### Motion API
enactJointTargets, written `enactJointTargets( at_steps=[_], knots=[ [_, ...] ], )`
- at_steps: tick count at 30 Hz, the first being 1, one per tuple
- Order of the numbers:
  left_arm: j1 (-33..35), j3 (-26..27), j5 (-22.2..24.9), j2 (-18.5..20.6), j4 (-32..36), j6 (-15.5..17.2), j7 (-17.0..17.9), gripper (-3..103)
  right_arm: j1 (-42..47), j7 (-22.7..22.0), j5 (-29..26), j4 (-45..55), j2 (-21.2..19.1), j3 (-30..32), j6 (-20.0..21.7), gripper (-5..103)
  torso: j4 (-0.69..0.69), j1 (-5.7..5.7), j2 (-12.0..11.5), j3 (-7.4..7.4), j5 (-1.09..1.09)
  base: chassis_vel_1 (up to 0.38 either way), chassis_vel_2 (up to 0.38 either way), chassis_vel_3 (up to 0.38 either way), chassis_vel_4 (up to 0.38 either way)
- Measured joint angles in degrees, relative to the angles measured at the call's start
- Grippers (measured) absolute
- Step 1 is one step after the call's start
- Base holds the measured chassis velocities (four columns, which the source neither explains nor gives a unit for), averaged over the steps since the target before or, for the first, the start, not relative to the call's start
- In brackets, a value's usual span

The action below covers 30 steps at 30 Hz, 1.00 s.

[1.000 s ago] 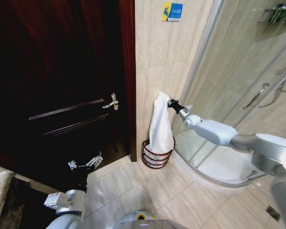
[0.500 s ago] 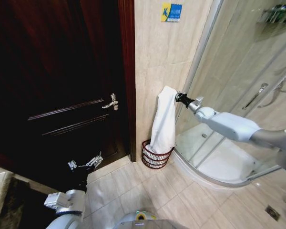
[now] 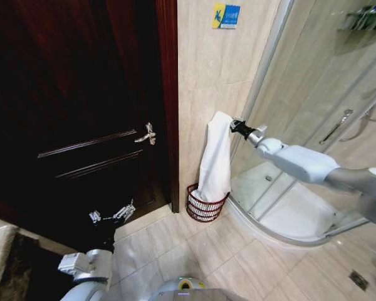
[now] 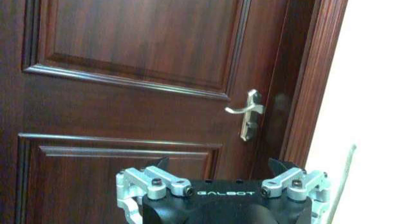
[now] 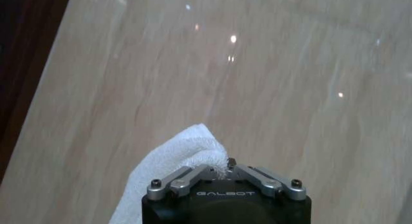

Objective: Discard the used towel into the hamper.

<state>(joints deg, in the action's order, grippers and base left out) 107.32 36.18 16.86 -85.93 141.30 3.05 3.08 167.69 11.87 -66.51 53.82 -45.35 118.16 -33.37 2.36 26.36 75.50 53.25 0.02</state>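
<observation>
At the tiled wall beside the shower enclosure, the right pincer [image 3: 234, 125] is clamped on the top corner of the white towel [image 3: 215, 157]; the right wrist view shows its fingers drawn in narrow with a fold of terry cloth [image 5: 186, 151] pinched between them. The towel hangs straight down from that grip, long axis vertical, and its lower end reaches into the mouth of the hamper [image 3: 205, 205], which stands on the floor against the wall between the dark door [image 3: 81, 125] and the shower glass [image 3: 313, 94]. Key relation: the hamper lies directly below the pincer, slightly toward the door side, so the hanging cloth is already lined up over the opening. Judgement: the bulk of the towel is not yet inside, so the task is unfinished. The right arm is clearly the nearer one. The left pincer [image 4: 222, 173] is parked low facing the door, well apart from the hamper, fingers spread wide and holding nothing.
</observation>
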Motion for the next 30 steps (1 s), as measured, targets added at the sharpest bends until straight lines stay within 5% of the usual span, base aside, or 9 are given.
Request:
enactJointTargets(
  at_steps=[10, 14, 15, 19, 21, 30],
  knots=[
    [0.00, 0.00, 0.00, 0.01, 0.00, 0.00, 0.00, 100, 1.97, -1.59, -2.32, -1.09, 0.39, -6.19, -0.05, -2, -0.03, 0.00, 0.00, 0.00, -0.02, 0.000, 0.000, 0.000, 0.000],
    [0.00, 0.00, 0.00, 0.00, 0.00, 0.00, 0.00, 100, 1.99, -1.60, -2.66, -1.50, 0.21, -7.69, 0.44, 7, -0.02, 0.00, 0.00, 0.00, -0.03, 0.000, 0.000, 0.000, 0.000],
    [0.00, 0.00, 0.00, 0.01, 0.00, 0.00, 0.00, 100, 1.99, -1.62, -2.69, -1.43, 0.21, -7.87, 0.89, 18, -0.02, 0.00, 0.00, 0.00, -0.02, 0.000, 0.000, 0.000, 0.000],
    [0.00, 0.00, 0.00, 0.01, 0.00, 0.00, 0.00, 100, 1.97, -1.64, -2.38, -1.89, -0.12, -7.91, 1.77, 23, -0.02, 0.00, 0.00, 0.00, -0.03, 0.000, 0.000, 0.000, 0.000],
    [0.00, 0.00, 0.00, 0.01, 0.00, 0.00, 0.00, 100, 1.96, -1.65, -1.91, -2.23, -0.32, -8.01, 2.14, 40, -0.02, 0.00, 0.00, 0.00, -0.03, 0.000, 0.000, 0.000, 0.000],
    [0.00, 0.00, 0.00, 0.00, 0.00, 0.00, 0.00, 100, 1.94, -2.81, -1.71, -0.10, 1.52, -8.28, 2.36, 67, -0.02, 0.00, 0.00, 0.00, -0.02, 0.000, 0.000, 0.000, 0.000]
  ],
)
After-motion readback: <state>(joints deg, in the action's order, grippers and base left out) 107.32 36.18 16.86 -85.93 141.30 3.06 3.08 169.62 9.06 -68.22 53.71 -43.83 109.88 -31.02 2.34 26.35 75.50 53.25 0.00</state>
